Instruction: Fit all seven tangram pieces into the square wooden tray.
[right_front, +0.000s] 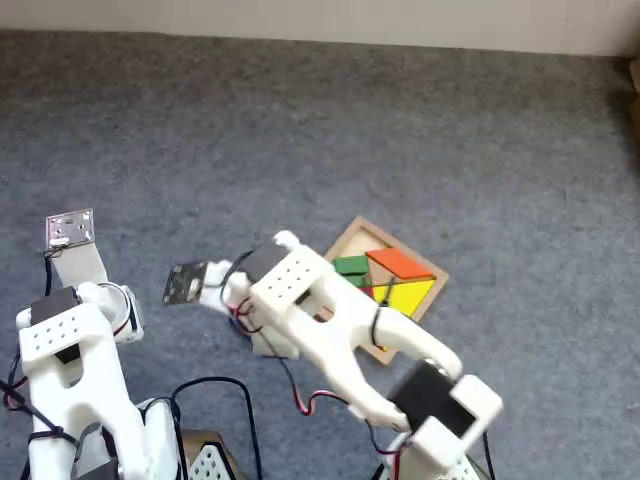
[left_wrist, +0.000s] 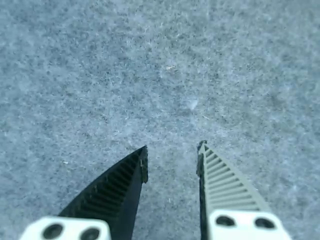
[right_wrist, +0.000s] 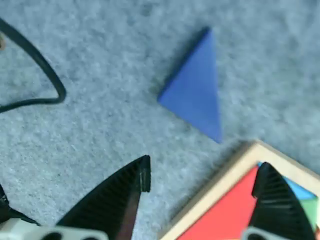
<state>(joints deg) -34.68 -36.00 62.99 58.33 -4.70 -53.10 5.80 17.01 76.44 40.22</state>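
Two arms, one square wooden tray (right_front: 342, 240), one loose blue triangle piece (right_wrist: 195, 90).
The tray sits on the grey bench (right_front: 300, 120), partly under the right arm, with a green piece (right_front: 350, 266), an orange piece (right_front: 398, 262) and a yellow piece (right_front: 412, 295) showing inside. The blue triangle piece lies outside, one tip near the tray's rim, with bench all round it. The right claw (right_wrist: 202, 172) gapes wide and empty just short of it, one finger above the tray. The left claw (left_wrist: 172, 152), half open, holds nothing.

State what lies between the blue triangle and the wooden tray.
Nothing but a strip of bare grey carpet, seen in the right wrist view; the blue triangle and the wooden tray lie apart.
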